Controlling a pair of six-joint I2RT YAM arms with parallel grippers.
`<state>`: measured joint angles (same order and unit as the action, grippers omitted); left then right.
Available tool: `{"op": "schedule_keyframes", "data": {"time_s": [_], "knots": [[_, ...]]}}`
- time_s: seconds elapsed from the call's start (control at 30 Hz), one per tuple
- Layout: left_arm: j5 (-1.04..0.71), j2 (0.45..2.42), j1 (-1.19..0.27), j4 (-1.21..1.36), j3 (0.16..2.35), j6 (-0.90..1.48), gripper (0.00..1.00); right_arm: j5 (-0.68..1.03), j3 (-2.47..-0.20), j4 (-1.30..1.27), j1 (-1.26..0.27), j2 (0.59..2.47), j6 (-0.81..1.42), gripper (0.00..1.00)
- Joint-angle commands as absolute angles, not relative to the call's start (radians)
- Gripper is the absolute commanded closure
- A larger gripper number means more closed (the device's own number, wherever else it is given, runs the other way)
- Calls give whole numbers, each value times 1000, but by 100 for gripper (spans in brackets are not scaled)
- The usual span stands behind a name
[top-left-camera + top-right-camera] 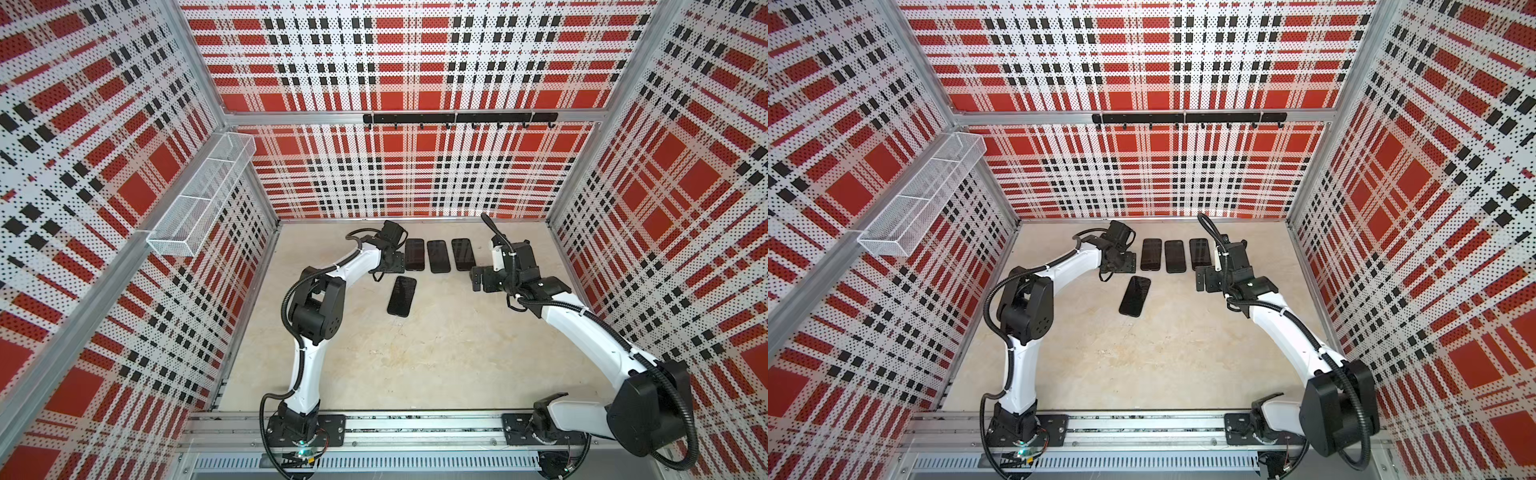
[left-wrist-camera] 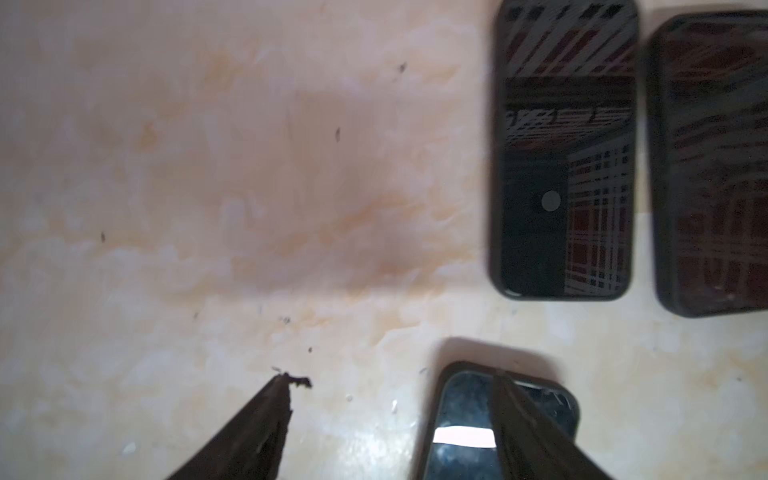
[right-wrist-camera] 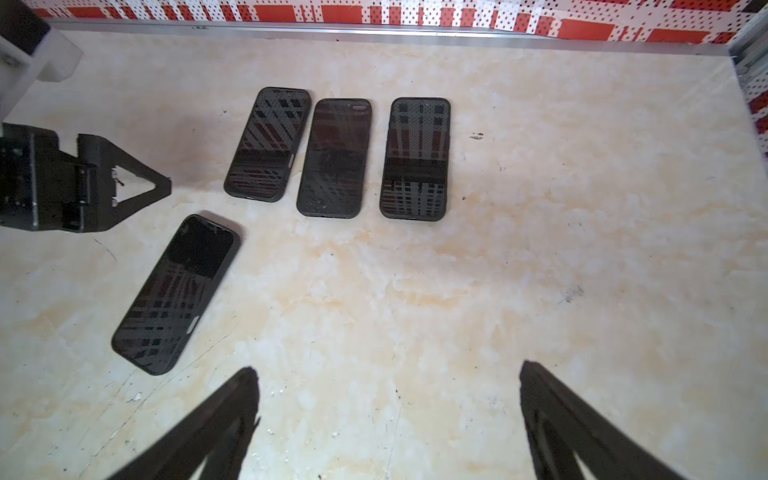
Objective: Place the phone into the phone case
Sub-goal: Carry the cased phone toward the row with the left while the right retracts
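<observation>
A black phone [image 1: 402,296] [image 1: 1134,296] [image 3: 174,291] lies alone, screen up and tilted, in front of a row of three. A dark rim [image 3: 203,305] that looks like the phone case runs round its edge. My left gripper [image 1: 392,264] [image 1: 1121,264] [image 2: 392,380] hovers open just behind this phone, left of the row; in the left wrist view one finger [image 2: 523,415] crosses over the phone's end [image 2: 461,415]. Nothing sits between the fingers. My right gripper [image 1: 478,280] [image 1: 1202,280] [image 3: 387,370] stands wide open over bare table, right of the row.
Three dark phones [image 1: 414,254] [image 1: 438,256] [image 1: 463,254] lie side by side near the back wall, each with a dark rim. A wire basket [image 1: 199,195] hangs on the left wall and a hook rail [image 1: 459,118] on the back wall.
</observation>
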<state>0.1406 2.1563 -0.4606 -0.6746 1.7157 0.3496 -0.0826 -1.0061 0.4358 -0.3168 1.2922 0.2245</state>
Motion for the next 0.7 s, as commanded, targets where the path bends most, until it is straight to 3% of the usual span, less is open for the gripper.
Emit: {"op": "schedule_keyframes", "data": {"time_s": [0.0,0.13,0.67], "knots": [[166,2103,-538,-666,1648,255,1,-82,-995,470,-297,1246,222,0],[94,2057,-568,-669,1586,242,2,-57,-983,465,-293,1266,222,0],[127,2077,-629,-713,1491,243,2,-66,-971,452,-293,1289,217,0]]}}
